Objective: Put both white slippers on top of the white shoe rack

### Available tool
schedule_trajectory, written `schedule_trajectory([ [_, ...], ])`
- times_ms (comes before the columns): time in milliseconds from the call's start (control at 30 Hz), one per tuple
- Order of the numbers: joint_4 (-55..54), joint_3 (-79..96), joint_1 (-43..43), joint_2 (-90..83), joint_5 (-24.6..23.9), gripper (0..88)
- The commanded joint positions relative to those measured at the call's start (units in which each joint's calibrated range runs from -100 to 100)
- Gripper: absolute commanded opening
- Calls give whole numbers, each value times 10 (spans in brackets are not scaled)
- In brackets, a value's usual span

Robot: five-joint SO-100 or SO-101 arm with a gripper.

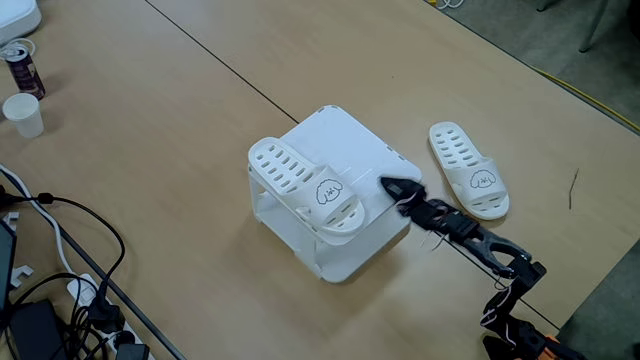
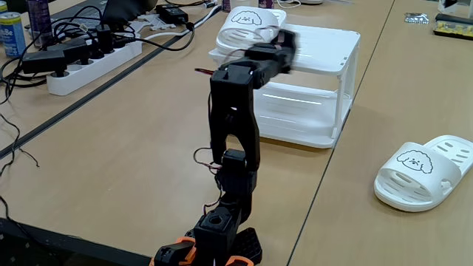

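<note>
Your table point(image 1: 200, 120) carries the white shoe rack point(image 1: 345, 150) near its middle. One white slipper point(image 1: 305, 187) lies on the rack's top, toward its 8 o'clock edge in a fixed view; the other slipper point(image 1: 469, 169) rests on the table at the rack's 3 o'clock, apart from it. Your gripper point(image 1: 392, 187) hovers over the rack's top beside the first slipper; its claw is shut.

An office or lab: long wooden desks point(image 1: 180, 130), power strip point(image 2: 89, 63), tangled cables point(image 1: 60, 280).
</note>
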Motion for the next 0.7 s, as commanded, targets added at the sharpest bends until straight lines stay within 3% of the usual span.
schedule_trajectory([
  [0,-2,9,118,-110,4,7],
  [133,-2,74,285,-162,4,7],
  [233,-4,147,357,-180,4,17],
  [400,-8,256,381,-206,4,147],
  [500,-23,322,381,-207,4,163],
  [667,-190,412,376,-162,4,168],
])
